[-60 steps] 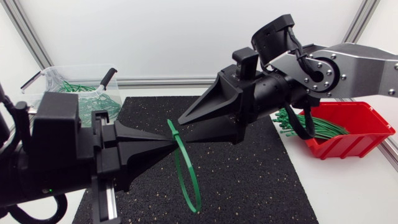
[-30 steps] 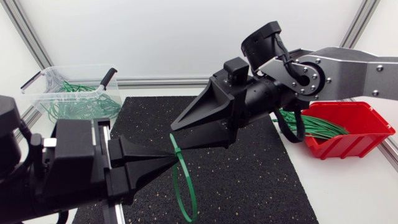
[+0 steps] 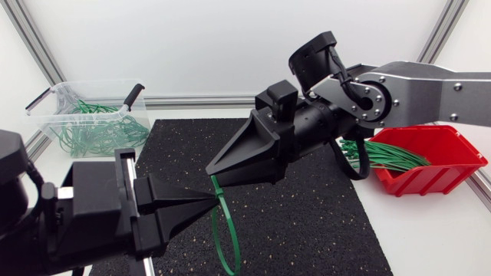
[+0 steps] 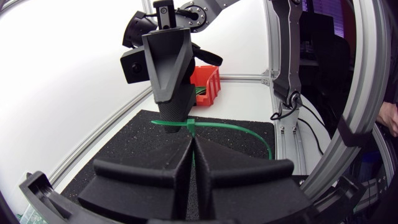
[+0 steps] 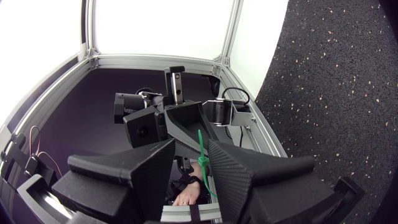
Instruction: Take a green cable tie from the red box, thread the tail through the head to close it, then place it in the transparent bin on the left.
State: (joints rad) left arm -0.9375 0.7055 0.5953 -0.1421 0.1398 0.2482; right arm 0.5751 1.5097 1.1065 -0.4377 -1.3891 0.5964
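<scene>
Head view first: the left gripper (image 3: 213,198) comes in low from the left side with its jaws pressed together on a green cable tie (image 3: 216,186), pinching it near the top. The tie curls into a loop that hangs down from the pinch point, above the black mat (image 3: 322,222) and roughly mid-table. As far as I can see the loop isn't resting on anything. The right gripper (image 3: 210,169) reaches across from the right, and its tip sits right at the top of the tie, just above the left one's tips.

Left wrist view backs that up. Its own fingers (image 4: 149,177) meet flush along the seam, the tie's band runs crosswise at their tips, and the other arm's wedge comes down onto the band from above.

Right wrist view is the interesting one. The right gripper's jaws stand apart with a clear gap, and the tie's thin tail sticks up in that gap, nearer one finger, so it isn't clamped there.

The red box (image 3: 441,175) sits at the right side of the table, with a bundle of spare ties (image 3: 383,157) poking over its lip toward the mat. The transparent bin (image 3: 57,107) is back left, well apart from both grippers, with a tangle of green ties (image 3: 100,130) in it.
</scene>
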